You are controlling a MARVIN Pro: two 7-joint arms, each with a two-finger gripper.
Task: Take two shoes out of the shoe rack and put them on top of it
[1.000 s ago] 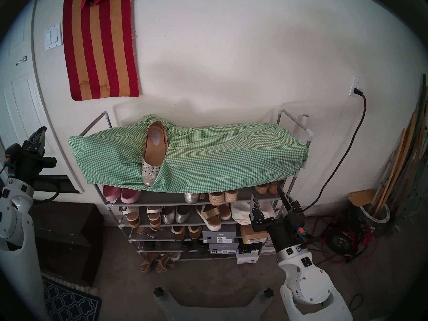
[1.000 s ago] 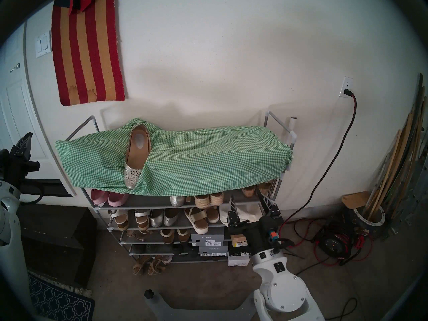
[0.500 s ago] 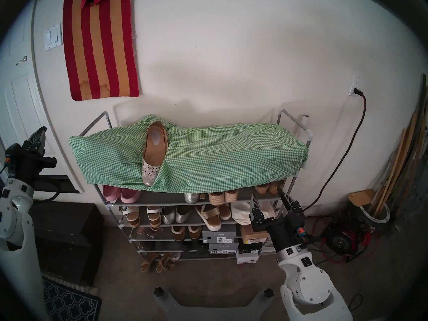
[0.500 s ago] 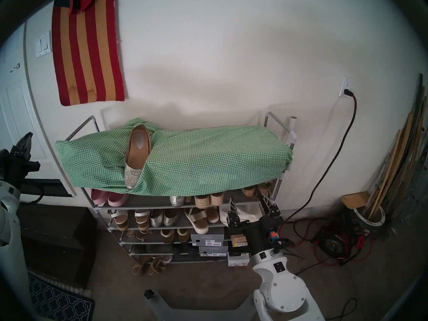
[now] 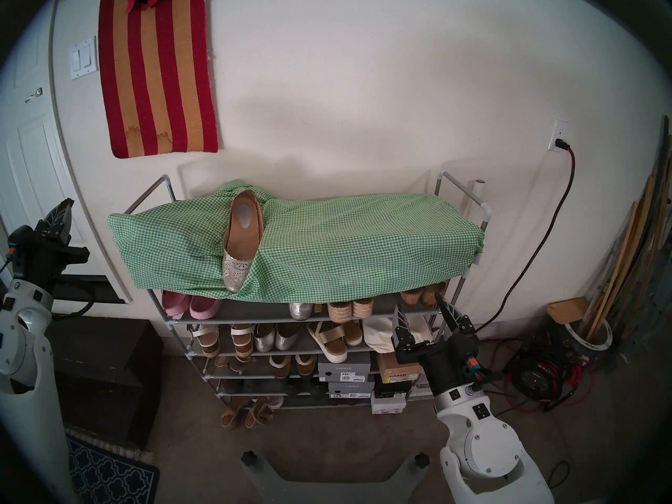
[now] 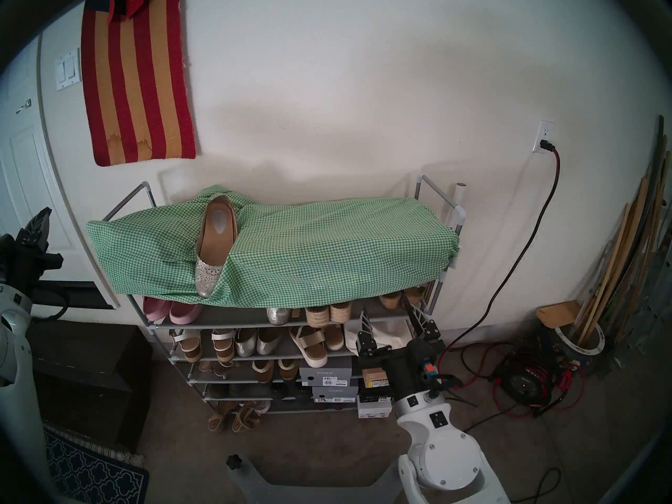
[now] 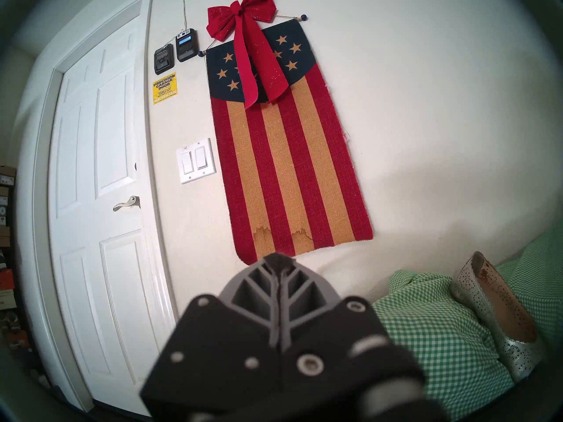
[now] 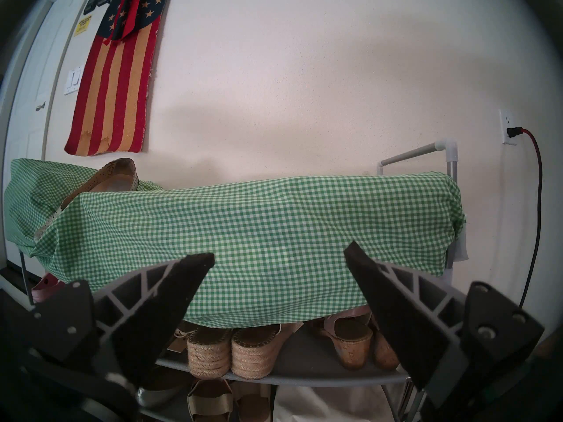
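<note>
From the head's left eye I see the shoe rack (image 5: 446, 179) against the wall, its top draped in a green checked cloth (image 5: 345, 245). One perforated silver flat (image 5: 242, 237) lies on that cloth toward the rack's left end, toe pointing at me. On the shelf just under the cloth a silver toe (image 5: 301, 309) peeks out between the pink slip-ons (image 5: 191, 305) and the rope-soled wedges (image 5: 351, 308); I can't make out from here whether it is the perforated mate. My left gripper (image 5: 60, 214) hangs off to the left of the rack by the door, fingers pressed together and empty. My right gripper (image 5: 422, 310) sits in front of the rack's right end at the level of the upper shelves, fingers spread wide with nothing between them.

The head's right eye gives me the same layout, the flat (image 6: 216, 243) on the cloth (image 6: 327, 248).

The left wrist camera shows its fingers meeting tip to tip before the striped wall banner (image 7: 286, 156), the flat (image 7: 493, 318) at lower right.

The right wrist camera looks along the cloth's front edge, both fingers (image 8: 170, 293) apart, framing the wedges (image 8: 231, 351).
</note>
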